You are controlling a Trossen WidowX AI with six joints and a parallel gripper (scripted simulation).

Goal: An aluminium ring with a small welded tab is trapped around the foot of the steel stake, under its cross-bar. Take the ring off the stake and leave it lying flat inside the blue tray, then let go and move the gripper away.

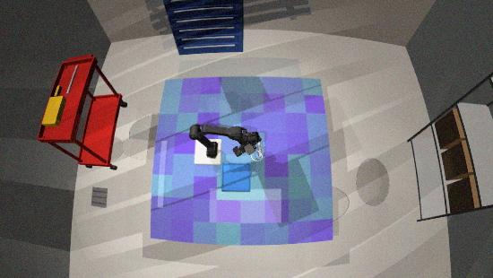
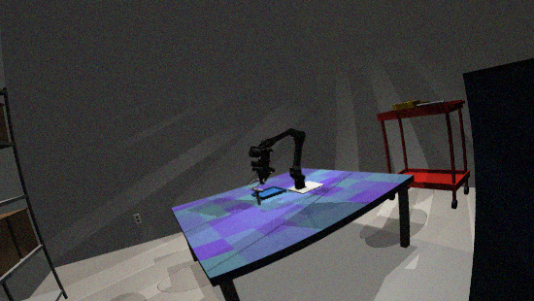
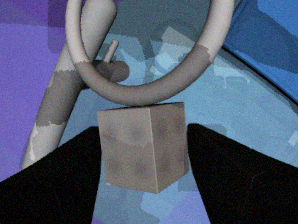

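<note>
Above the steel stake (image 2: 258,198) (image 3: 120,71), the aluminium ring (image 1: 252,158) (image 2: 249,184) (image 3: 135,95) is being carried by its welded tab (image 3: 125,150), gripped between the two fingers of the claw (image 1: 252,150) (image 2: 262,181) (image 3: 144,135). Out past the fingertips the hoop is held, and in the wrist view it is seen over part of the cross-bar (image 1: 259,146) (image 2: 257,189) (image 3: 47,107), which passes slantwise behind it. It looks to have been freed, though the exact gap cannot be told.

And the tray is what counts now! From the overhead view, the blue tray (image 1: 236,178) (image 2: 272,193) (image 3: 270,30) is placed down and to the left of both claw and ring, near them; in the wrist view it is found at the upper right, on the hoop's side of the tab. A sideways carry seems called for, with the hoop's centre, rather than the fingers, to be brought over the tray floor. Too low a sweep, and the cross-bar could be caught.
</note>
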